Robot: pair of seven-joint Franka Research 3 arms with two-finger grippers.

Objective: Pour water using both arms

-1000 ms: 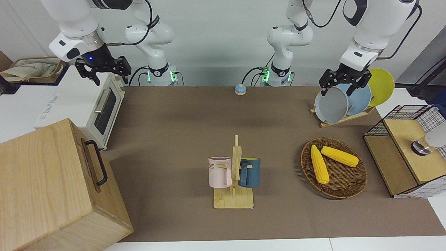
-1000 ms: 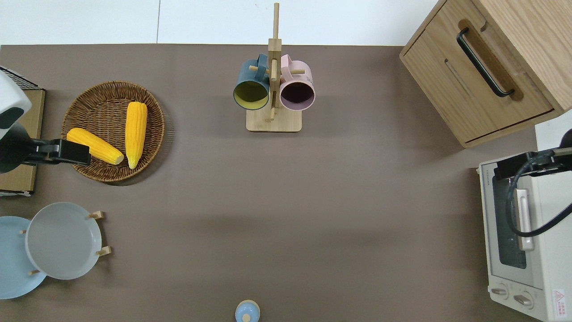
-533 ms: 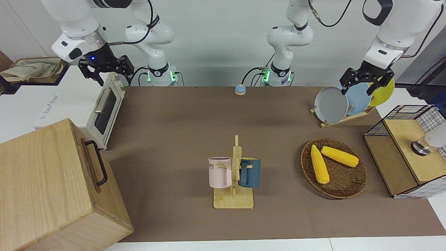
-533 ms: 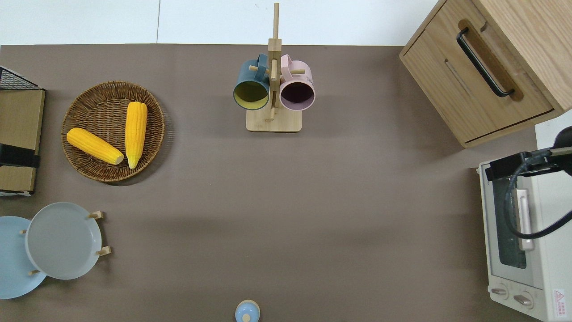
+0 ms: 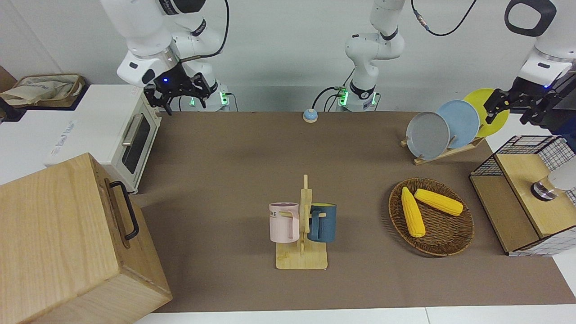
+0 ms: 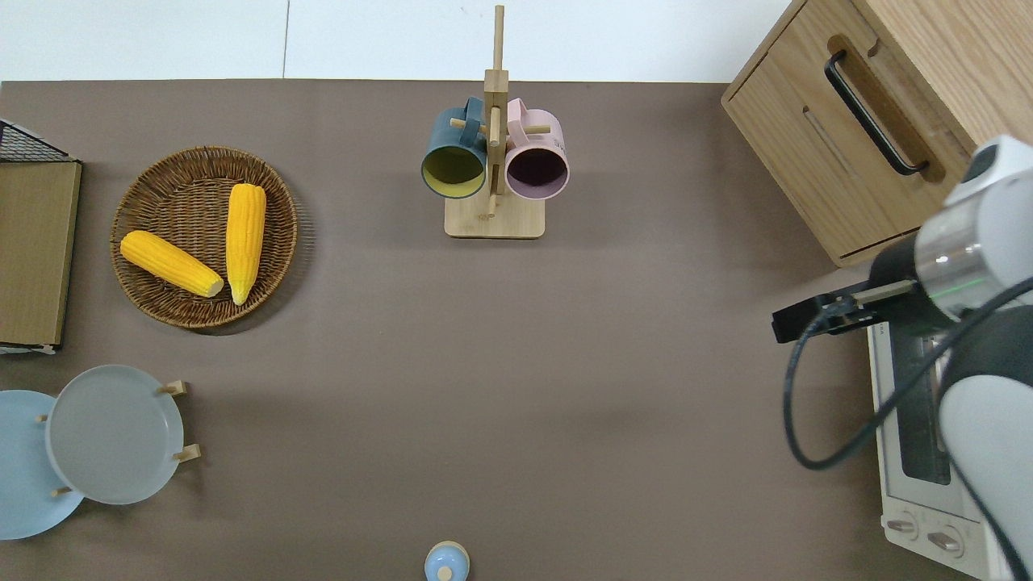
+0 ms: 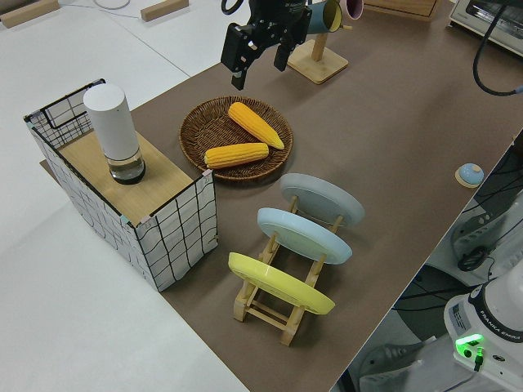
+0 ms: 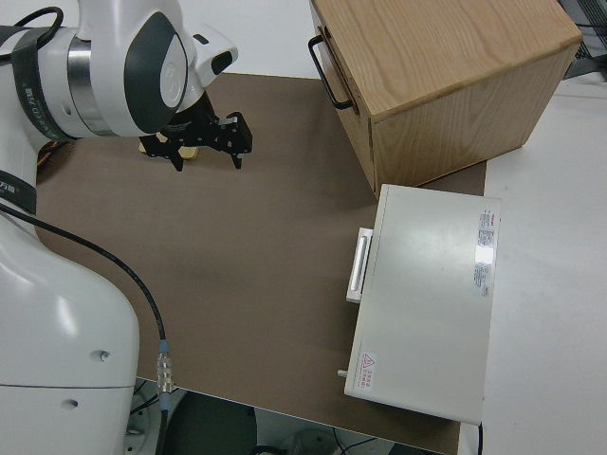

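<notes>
Right gripper [image 5: 182, 100] up in the air, fingers spread and empty, over the brown mat [image 6: 516, 363] at its 3 o'clock edge in the overhead view, just beside the toaster oven [image 5: 135, 135]. Left gripper [image 5: 508, 116] likewise spread and empty, out of the overhead view, seen from the front beside the yellow plate [image 5: 477, 96].

Across the mat, overhead clock:
- blue bell [image 6: 446, 562] at 6
- plate rack with grey plate [image 6: 113, 434] near 8
- wicker basket [image 6: 202, 157] with two corn cobs [image 6: 242, 234] near 10
- mug rack [image 6: 494, 218] with pink mug [image 6: 537, 165] and blue mug [image 6: 453, 161] at 12
- wooden cabinet [image 6: 847, 145] near 2
</notes>
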